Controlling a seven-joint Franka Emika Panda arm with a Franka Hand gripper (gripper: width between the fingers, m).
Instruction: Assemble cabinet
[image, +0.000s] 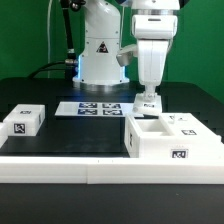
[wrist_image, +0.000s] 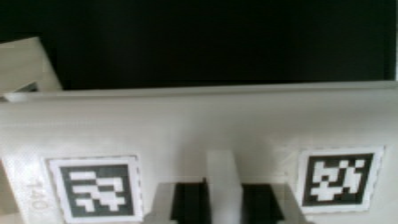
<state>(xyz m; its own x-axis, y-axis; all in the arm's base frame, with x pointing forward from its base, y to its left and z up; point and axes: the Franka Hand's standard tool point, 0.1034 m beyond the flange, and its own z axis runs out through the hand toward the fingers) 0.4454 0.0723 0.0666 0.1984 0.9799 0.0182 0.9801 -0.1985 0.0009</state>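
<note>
White panel (image: 148, 104), pinched in the gripper (image: 148, 96) just beside the cabinet box (image: 170, 140), may tilt & jam vs. box wall if lowered off-line.

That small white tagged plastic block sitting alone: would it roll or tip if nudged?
Probably slides, not rolls: the small white tagged plastic block has flat faces and sits low. Looks rigid, so unlikely to flex.

No words readable; a triangular warning sign (image: 101, 47) on the robot base (image: 92, 68), coded tags (image: 180, 154) on the cabinet (image: 150, 145)
</note>
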